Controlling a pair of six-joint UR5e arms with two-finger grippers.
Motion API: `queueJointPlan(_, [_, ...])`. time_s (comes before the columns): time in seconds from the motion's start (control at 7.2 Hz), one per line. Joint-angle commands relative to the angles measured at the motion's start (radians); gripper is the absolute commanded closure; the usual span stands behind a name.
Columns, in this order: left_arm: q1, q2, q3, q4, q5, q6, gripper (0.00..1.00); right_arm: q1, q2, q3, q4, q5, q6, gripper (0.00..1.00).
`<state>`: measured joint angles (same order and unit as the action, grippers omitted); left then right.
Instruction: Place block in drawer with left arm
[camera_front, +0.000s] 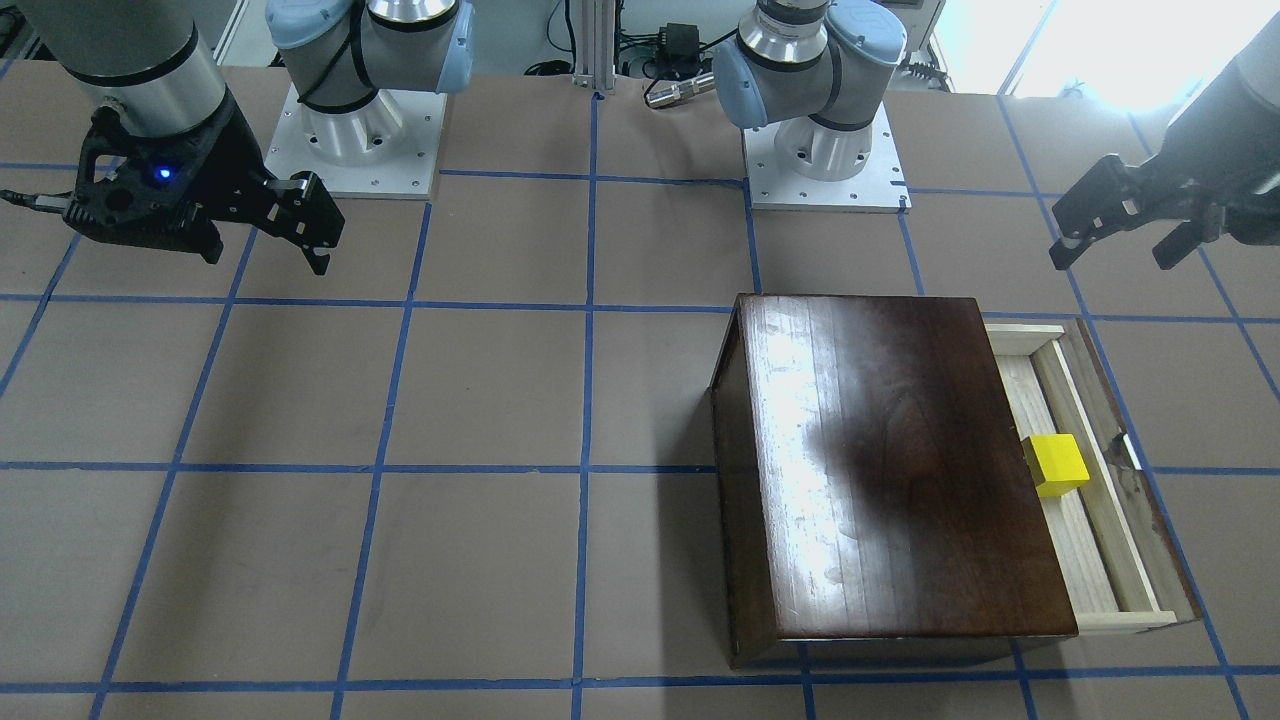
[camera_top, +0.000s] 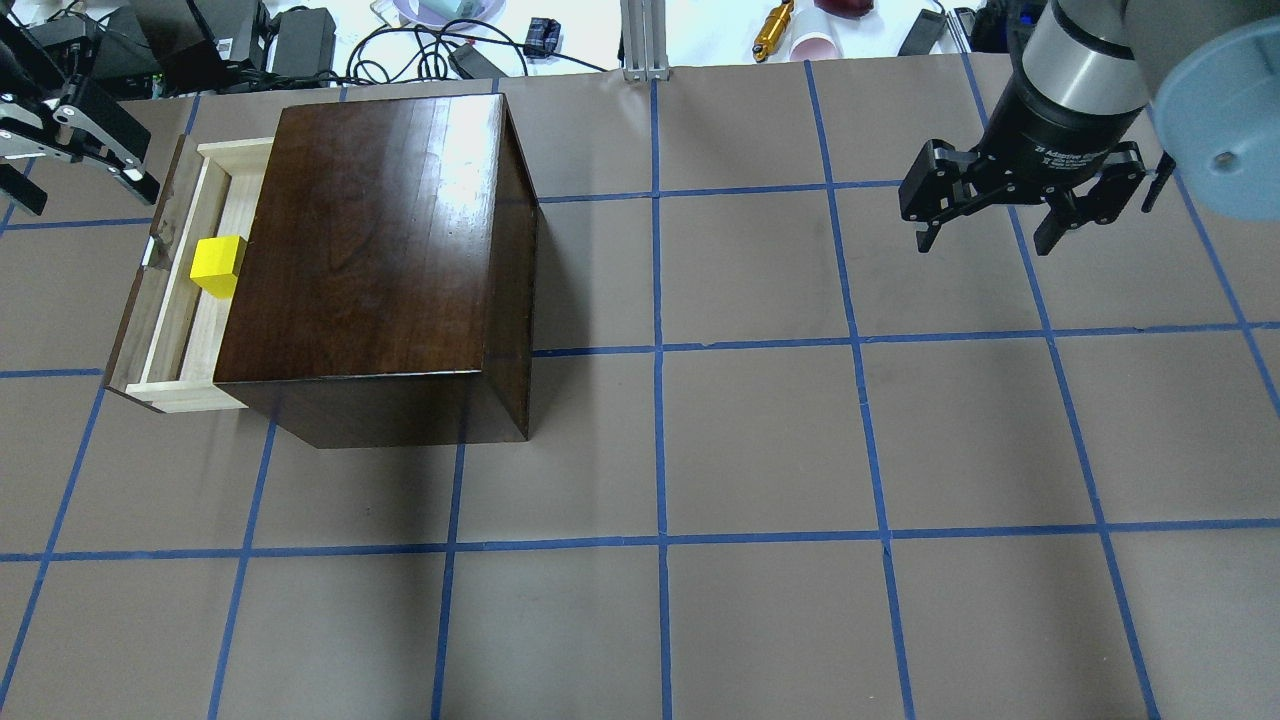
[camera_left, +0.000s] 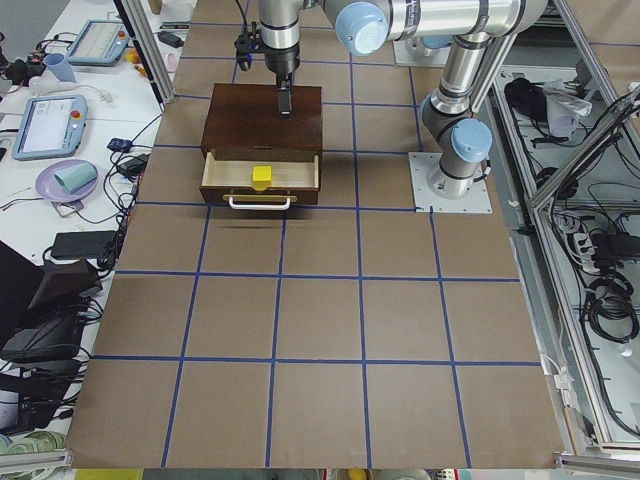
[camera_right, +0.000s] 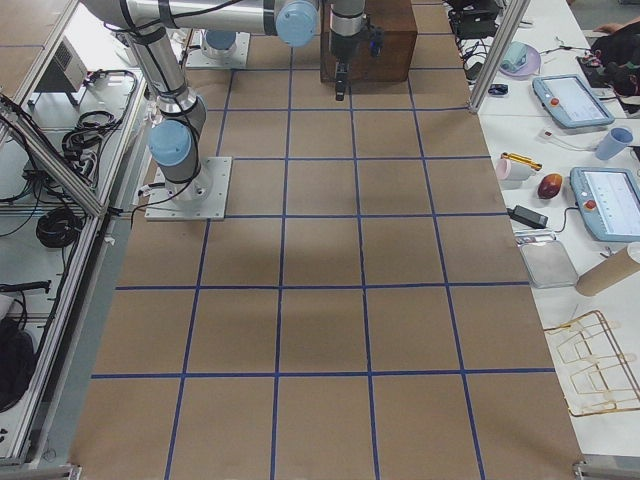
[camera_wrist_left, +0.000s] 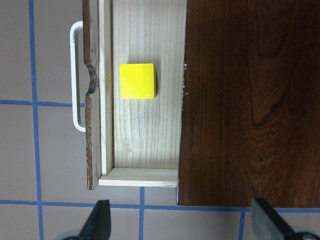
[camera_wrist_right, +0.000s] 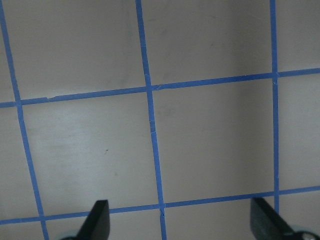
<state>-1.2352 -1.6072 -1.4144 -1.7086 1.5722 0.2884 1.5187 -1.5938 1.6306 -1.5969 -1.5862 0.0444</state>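
The yellow block (camera_front: 1058, 465) lies inside the open drawer (camera_front: 1105, 520) of the dark-brown wooden box (camera_front: 880, 460). It also shows in the overhead view (camera_top: 218, 265) and the left wrist view (camera_wrist_left: 137, 81), resting on the pale drawer floor (camera_wrist_left: 145, 145), free of any gripper. My left gripper (camera_front: 1112, 250) is open and empty, raised beside and beyond the drawer's end (camera_top: 88, 198). Its fingertips (camera_wrist_left: 98, 220) frame the drawer corner from above. My right gripper (camera_top: 985, 243) is open and empty, far from the box, over bare table (camera_wrist_right: 200, 135).
The drawer's white handle (camera_wrist_left: 76, 75) sticks out from its dark front panel. Both arm bases (camera_front: 825, 150) stand at the robot's side of the table. Cables and small gear (camera_top: 420, 40) lie beyond the table's far edge. Blue tape lines grid the brown tabletop (camera_top: 760, 440).
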Motion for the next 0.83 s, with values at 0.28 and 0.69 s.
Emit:
queueJointPlan(0.28, [-0.235, -0.028, -0.029, 0.098, 0.009, -0.322, 0.00, 0.000, 0.000, 0.000, 0.000, 0.000, 0.000, 0.00])
queueJointPlan(0.69, [-0.291, -0.046, -0.028, 0.136, 0.008, -0.350, 0.00, 0.000, 0.000, 0.000, 0.000, 0.000, 0.000, 0.00])
